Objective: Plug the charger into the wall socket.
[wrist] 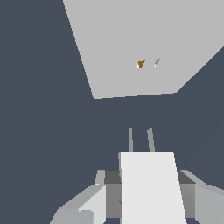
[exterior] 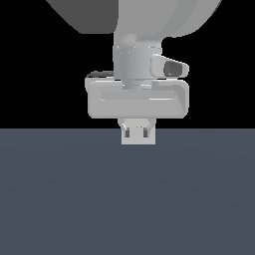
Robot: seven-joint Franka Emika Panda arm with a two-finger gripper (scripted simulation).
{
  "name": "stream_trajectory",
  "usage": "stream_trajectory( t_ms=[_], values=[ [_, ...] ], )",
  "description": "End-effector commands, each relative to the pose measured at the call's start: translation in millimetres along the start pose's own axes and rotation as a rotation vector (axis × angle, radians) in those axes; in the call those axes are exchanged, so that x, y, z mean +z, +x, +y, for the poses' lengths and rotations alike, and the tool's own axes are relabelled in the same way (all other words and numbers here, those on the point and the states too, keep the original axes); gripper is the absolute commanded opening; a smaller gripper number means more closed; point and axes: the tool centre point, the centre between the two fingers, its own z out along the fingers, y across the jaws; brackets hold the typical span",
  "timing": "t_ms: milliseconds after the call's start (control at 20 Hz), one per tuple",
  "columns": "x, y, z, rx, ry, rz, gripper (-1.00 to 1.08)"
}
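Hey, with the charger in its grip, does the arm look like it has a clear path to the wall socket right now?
Probably yes. In the wrist view the gripper holds the charger with its prongs aimed toward the wall socket, and only bare floor lies between them. The prongs look offset from the holes, so some alignment seems needed.

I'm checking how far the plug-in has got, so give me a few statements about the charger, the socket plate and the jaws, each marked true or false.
1. The gripper holds the charger between its jaws. True.
2. The charger's prongs are already inside the holes of the wall socket. False: dark floor shows between the prong tips and the plate, so they are still apart.
3. The prongs point towards the wall socket. True.
4. The charger lies loose on the floor. False: it sits between the jaws.
5. The wall socket shows two small holes near its middle. True.
6. In the exterior view, the wall socket stands in plain sight beside the arm. False: only the arm, gripper and a pale block below it show there.
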Motion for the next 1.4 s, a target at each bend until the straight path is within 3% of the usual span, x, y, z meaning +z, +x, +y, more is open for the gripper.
stream_trajectory(
  t_ms=[0, 1350],
  values=[
    [-1.8, 5.3, 3.8, -0.022, 0.009, -0.001, -1.00],
    [0.7, 33.9, 13.0, -0.076, 0.032, -0.006, -1.00]
  ],
)
